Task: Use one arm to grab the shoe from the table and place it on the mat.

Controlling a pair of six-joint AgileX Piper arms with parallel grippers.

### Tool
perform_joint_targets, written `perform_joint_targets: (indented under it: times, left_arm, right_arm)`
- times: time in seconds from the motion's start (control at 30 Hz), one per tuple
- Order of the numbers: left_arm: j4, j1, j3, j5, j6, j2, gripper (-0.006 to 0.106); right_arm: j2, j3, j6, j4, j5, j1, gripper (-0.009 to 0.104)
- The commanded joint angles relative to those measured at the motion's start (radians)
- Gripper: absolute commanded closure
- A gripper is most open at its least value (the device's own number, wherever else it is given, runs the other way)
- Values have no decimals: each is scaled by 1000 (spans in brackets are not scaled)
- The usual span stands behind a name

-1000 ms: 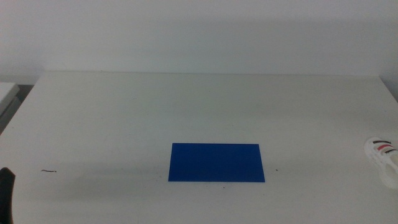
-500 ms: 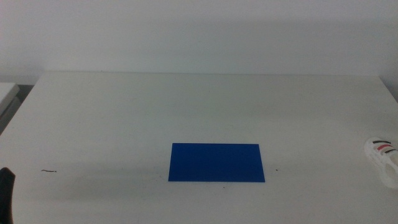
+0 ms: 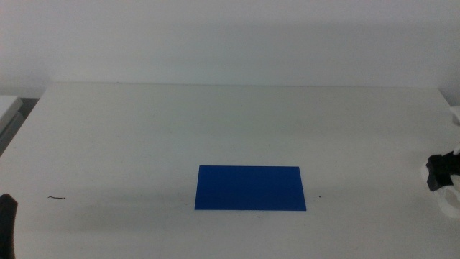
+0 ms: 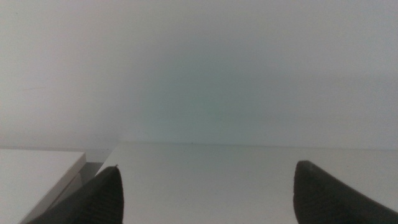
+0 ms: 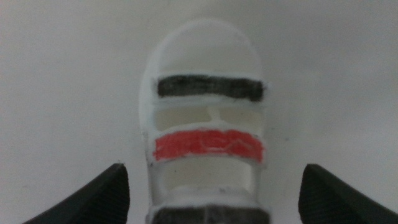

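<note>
So the right pincer is hanging directly above the shoe, jaws spread wide with one on each side of it and nothing gripped. The wrist camera looks straight down on the straps: a dark one near the toe, a red one in the middle, and another dark one just poking in at the edge of the picture. The jaws look clear of the shoe on both sides, no contact that I can see.

In the middle view the right arm only shows as a dark chunk at the far right edge of the bench, and it covers most of the shoe there, just a bit of white sole peeks out under it. The blue mat lies flat near the centre front of the bench, well apart from the shoe.

The left pincer waits at the near left corner, jaws wide apart too, holding nothing. There's also a tiny dark scribble mark on the bench left of the mat.
</note>
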Motion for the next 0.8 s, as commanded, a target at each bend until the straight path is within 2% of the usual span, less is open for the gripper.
perform_joint_targets:
  times: [0.0, 0.13, 0.2, 0.27, 0.33, 0.4, 0.53, 0.6, 0.77]
  left_arm:
    - [0, 0, 0, -11, -1, -4, 7]
    - [0, 0, 0, -11, -1, -4, 7]
    - [0, 0, 0, -11, -1, -4, 7]
    - [0, 0, 0, -11, -1, -4, 7]
    - [0, 0, 0, -11, -1, -4, 7]
    - [0, 0, 0, -11, -1, -4, 7]
    - [0, 0, 0, -11, -1, -4, 7]
    - [0, 0, 0, -11, -1, -4, 7]
    - [0, 0, 0, -11, -1, -4, 7]
  right_arm:
    - [31, -7, 3, -7, -12, -1, 19]
    - [51, -9, 3, -5, -19, 10, 67]
    - [39, -29, 27, -9, 1, 37, 87]
    - [20, -70, 96, -49, 49, 96, 98]
    - [-1, -133, 162, -105, 103, 192, 98]
    - [-1, -205, 190, -134, 144, 300, 98]
    - [48, -370, 153, -134, 145, 548, 98]
    - [96, -439, 82, -116, 152, 640, 98]
    - [202, -576, -70, -84, 239, 804, 98]
